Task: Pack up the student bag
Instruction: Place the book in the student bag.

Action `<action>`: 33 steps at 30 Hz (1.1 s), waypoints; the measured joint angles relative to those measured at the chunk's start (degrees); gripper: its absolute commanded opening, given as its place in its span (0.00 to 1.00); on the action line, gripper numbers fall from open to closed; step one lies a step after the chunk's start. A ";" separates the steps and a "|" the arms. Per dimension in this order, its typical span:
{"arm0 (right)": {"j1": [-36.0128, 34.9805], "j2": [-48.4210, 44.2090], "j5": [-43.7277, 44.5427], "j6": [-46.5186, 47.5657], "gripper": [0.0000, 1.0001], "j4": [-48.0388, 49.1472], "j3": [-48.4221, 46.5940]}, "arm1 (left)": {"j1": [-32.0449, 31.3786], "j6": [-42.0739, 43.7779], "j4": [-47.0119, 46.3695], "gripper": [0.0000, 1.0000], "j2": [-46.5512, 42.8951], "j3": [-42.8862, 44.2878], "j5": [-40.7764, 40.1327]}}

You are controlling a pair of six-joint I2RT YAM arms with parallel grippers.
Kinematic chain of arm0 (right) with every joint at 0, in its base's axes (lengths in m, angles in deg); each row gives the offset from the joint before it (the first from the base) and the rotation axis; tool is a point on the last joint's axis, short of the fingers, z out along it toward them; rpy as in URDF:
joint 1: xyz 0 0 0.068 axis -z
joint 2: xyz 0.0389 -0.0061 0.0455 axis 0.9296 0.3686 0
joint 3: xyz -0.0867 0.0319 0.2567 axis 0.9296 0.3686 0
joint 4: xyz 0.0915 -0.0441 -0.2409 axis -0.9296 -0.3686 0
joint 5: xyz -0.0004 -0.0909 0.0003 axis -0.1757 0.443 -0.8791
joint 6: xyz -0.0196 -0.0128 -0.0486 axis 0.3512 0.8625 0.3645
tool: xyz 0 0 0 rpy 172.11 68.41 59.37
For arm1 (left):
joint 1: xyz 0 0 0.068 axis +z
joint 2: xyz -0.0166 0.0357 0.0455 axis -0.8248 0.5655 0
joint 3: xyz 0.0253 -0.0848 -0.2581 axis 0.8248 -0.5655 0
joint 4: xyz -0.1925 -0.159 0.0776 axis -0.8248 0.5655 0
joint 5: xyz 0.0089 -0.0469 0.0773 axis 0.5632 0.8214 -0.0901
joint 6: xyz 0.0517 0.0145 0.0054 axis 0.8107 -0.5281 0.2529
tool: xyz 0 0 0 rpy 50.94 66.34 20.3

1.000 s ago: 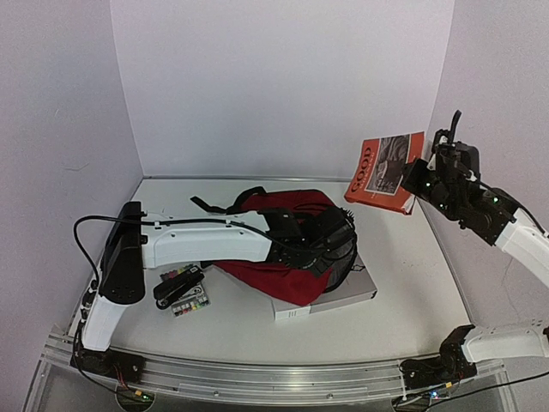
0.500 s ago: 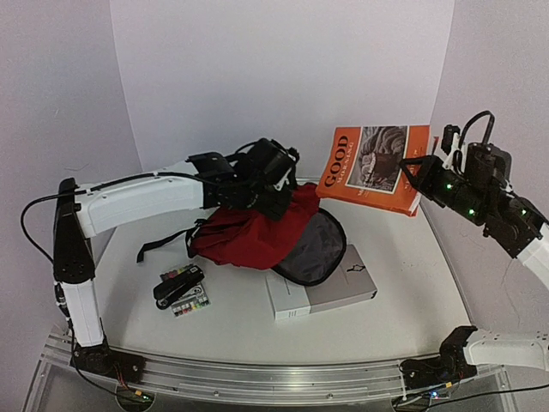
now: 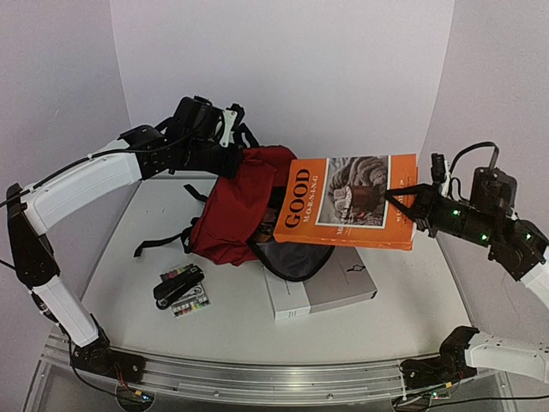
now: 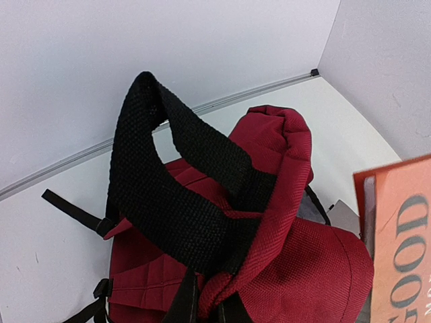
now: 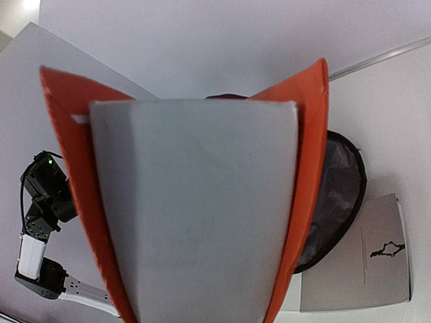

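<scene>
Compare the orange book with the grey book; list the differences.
Pose: the orange book hangs in the air, held by the right gripper; the grey book lies flat on the table.
Cover: the orange book bears a large title and photo; the grey book is nearly plain.
Place: the orange book is above the mouth of the student bag; the grey book lies partly under it.
Both face cover up.

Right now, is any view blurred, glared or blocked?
Top external: even light, no glare, orange soft-cover book sharp. Left wrist: dark red fabric backpack and its black woven strap crisp. Right wrist: the book's grey page block fills the frame, soft-focused, hiding most of the scene.
</scene>
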 measured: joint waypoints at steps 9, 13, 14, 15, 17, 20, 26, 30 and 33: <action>0.00 -0.30 -5.24 -9.27 0.00 -1.41 8.87 | 1.66 0.47 -0.98 0.00 -3.13 -2.04 3.02; 0.00 0.77 -5.16 -12.84 0.00 1.02 11.50 | 1.92 1.79 -1.53 0.00 -5.13 -3.91 6.75; 0.00 1.51 -5.03 -13.69 0.00 2.21 11.99 | 1.97 1.99 -1.51 0.00 -5.44 -4.13 7.65; 0.00 2.55 -4.97 -14.61 0.00 3.67 12.32 | 2.05 2.17 -1.49 0.00 -5.75 -4.26 8.53; 0.00 5.14 -4.77 -16.20 0.00 6.84 12.73 | 2.24 2.68 -1.45 0.00 -6.30 -4.46 10.25; 0.00 9.22 -3.81 -17.92 0.00 11.28 12.82 | 2.56 3.08 -1.29 0.00 -7.22 -5.02 12.28; -0.04 15.48 0.00 -20.27 0.00 17.72 12.50 | 3.09 3.08 -1.23 0.00 -8.85 -6.64 15.11; -0.02 20.64 2.04 -22.16 0.00 23.06 11.58 | 3.57 3.06 -1.29 0.00 -9.22 -7.21 17.22; -0.02 24.42 2.78 -23.76 0.00 27.16 11.13 | 3.82 3.06 -1.29 0.00 -9.23 -7.23 18.49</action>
